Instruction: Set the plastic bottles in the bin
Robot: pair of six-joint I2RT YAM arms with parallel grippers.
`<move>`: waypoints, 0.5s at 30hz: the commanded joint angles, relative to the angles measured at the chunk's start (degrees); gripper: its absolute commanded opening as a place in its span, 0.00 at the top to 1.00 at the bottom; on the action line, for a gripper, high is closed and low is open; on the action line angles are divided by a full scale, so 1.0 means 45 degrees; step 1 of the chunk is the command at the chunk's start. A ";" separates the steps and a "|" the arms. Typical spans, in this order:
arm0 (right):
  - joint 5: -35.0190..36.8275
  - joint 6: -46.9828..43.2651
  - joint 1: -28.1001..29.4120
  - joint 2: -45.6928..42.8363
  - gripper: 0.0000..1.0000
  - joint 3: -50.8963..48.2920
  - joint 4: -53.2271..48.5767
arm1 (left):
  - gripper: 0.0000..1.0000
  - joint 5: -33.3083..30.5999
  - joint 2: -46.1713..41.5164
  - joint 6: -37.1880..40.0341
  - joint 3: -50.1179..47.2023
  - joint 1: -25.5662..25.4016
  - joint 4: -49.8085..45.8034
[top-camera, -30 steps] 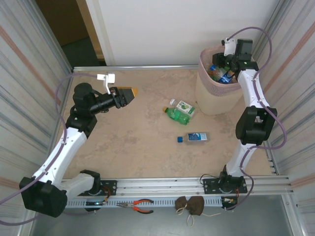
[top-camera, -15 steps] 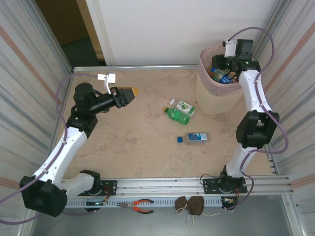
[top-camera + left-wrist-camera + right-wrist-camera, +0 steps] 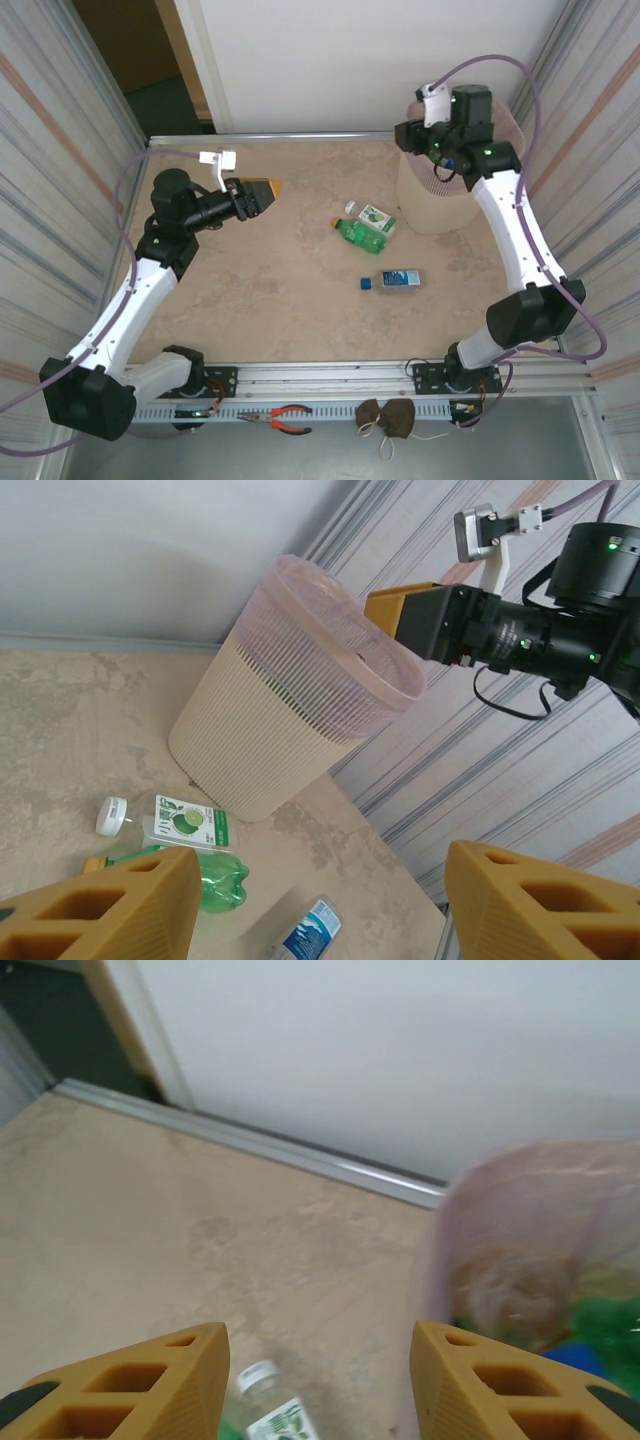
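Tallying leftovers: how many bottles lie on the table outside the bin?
3: a white-capped bottle and a green bottle together centrally, a blue-capped bottle nearer. The bin may hide more.

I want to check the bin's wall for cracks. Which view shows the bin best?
The left wrist view: the bin shows from base to pink rim, its slatted wall sharp. In the top external view the right arm covers part of its rim. The right wrist view catches one blurred edge of it.

The right end effector (image 3: 318, 1335) has risen out of the bin (image 3: 440, 205), swung left and opened wider.
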 commanded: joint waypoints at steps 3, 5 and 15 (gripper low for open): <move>0.0764 0.0434 0.1644 -0.0118 0.51 -0.0701 -0.0589 | 0.34 -0.0084 -0.0302 0.0694 -0.0165 -0.0060 -0.0481; 0.0962 0.0206 0.2262 0.0229 0.52 -0.0708 -0.0851 | 0.34 -0.0111 -0.0287 0.0787 -0.0201 -0.0057 -0.0592; 0.2240 -0.1804 0.4397 0.4017 0.51 0.0956 -0.3369 | 0.34 -0.0296 -0.0772 0.1165 -0.0413 0.0114 -0.1491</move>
